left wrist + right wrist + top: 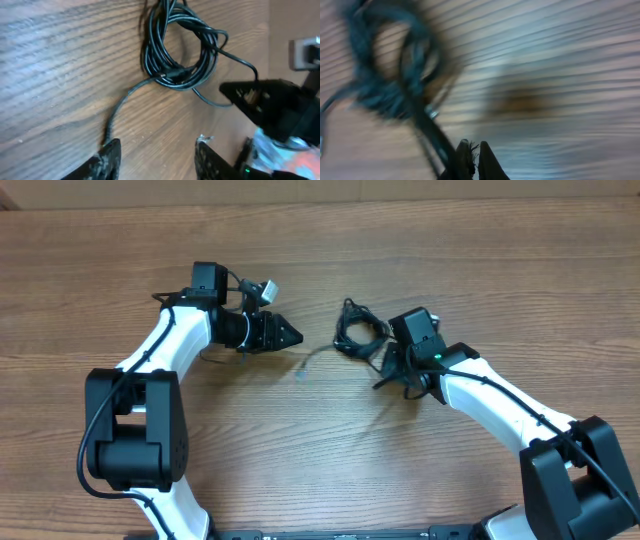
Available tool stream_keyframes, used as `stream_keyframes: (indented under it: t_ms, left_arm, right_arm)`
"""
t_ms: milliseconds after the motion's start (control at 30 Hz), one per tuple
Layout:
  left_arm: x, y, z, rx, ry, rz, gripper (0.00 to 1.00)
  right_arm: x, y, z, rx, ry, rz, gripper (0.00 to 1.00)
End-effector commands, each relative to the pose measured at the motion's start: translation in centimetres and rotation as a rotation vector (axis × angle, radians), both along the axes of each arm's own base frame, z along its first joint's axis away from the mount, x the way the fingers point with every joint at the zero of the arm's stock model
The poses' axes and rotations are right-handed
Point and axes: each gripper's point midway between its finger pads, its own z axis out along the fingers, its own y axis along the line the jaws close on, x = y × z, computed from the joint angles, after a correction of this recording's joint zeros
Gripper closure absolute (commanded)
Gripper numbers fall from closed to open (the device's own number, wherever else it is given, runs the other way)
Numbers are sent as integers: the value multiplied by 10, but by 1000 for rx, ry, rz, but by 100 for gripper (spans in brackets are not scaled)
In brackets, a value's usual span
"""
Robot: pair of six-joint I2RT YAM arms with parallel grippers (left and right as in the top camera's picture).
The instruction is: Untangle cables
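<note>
The cables [360, 332] lie on the wooden table as a small coil of thin black cords, which also shows in the left wrist view [180, 50]. One loose strand [312, 360] trails from the coil toward my left gripper [298, 336]. In the left wrist view that strand [120, 107] ends beside the left fingertip [111, 150], outside the gap. The left gripper [157, 142] stands open with nothing between its fingers. My right gripper [385, 360] sits just right of the coil. In its own blurred view the right gripper [474, 147] is shut, and a dark cord [427, 127] runs close beside it.
The table [480, 260] is bare brown wood round the coil. The right gripper's black tip [250, 95] reaches into the left wrist view close to the coil. Both white arms come in from the front edge.
</note>
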Motion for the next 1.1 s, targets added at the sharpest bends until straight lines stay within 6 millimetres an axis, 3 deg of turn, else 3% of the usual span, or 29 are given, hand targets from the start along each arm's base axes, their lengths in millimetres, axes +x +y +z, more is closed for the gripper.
stream_keyframes:
  t_ms: [0,100,200,367,533,700,833,1067]
  left_arm:
    - [5,0,-8,73,-7,18,52]
    - [8,-1,-14,129,-26,22,51]
    - [12,-3,-18,175,-40,34,52]
    - [23,-10,-21,239,-115,34,54]
    - [44,-34,-6,204,-268,11,52]
    - [48,-55,-10,262,-348,-20,49]
    - [25,-80,-26,296,-351,-147,49]
    - [30,-83,-57,448,-353,-98,47]
  right_arm:
    - [-22,49,7,247,83,187,96]
    - [-38,74,18,368,101,360,96]
    - [-52,83,22,417,124,453,96]
    - [-62,58,4,280,193,407,96]
    - [-61,24,-12,100,227,285,96]
    - [-58,24,-11,101,213,272,96]
    - [-57,24,-11,101,213,272,96]
    - [-57,25,-11,102,209,273,96]
